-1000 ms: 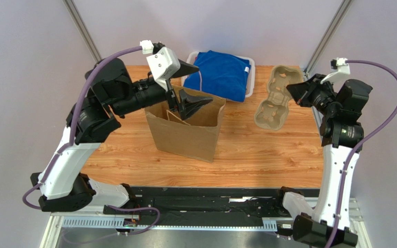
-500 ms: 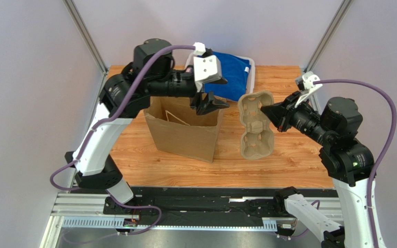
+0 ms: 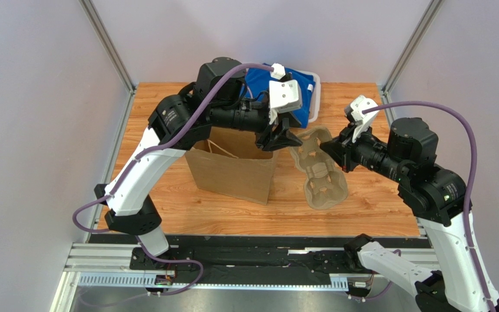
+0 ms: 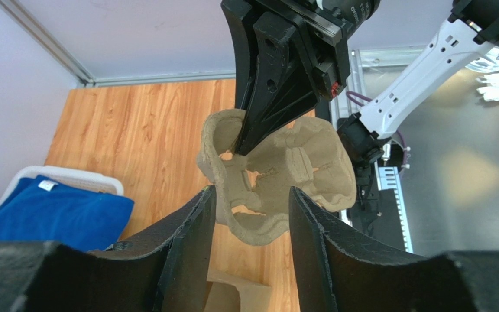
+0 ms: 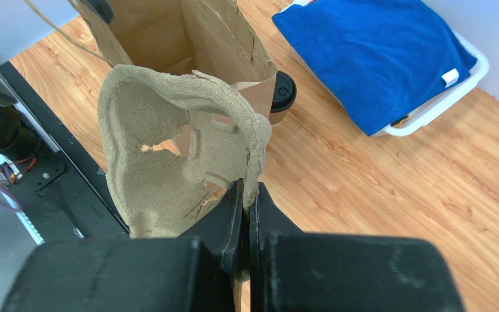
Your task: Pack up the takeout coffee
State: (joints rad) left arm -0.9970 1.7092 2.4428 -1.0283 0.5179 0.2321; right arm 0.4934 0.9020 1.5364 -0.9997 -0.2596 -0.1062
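Observation:
The takeout coffee (image 5: 283, 92), a brown cup with a black lid, stands on the table against the paper bag's side in the right wrist view; in the top view my left arm hides it. My right gripper (image 3: 328, 147) (image 5: 247, 186) is shut on the rim of the tan pulp cup carrier (image 3: 321, 174) (image 5: 167, 149) and holds it tilted, just right of the bag. My left gripper (image 3: 279, 135) (image 4: 252, 195) is open and empty above the bag's right edge, facing the carrier (image 4: 278, 172), close to its near end but apart from it.
The open brown paper bag (image 3: 232, 168) (image 5: 187, 32) stands mid-table. A blue towel (image 3: 294, 88) (image 5: 376, 58) lies in a white bin (image 5: 476, 68) at the back. Bare wooden table (image 3: 376, 208) lies at the right front.
My right gripper has carried the carrier left and down toward the bag. My left arm has swung right, from over the bag toward the carrier.

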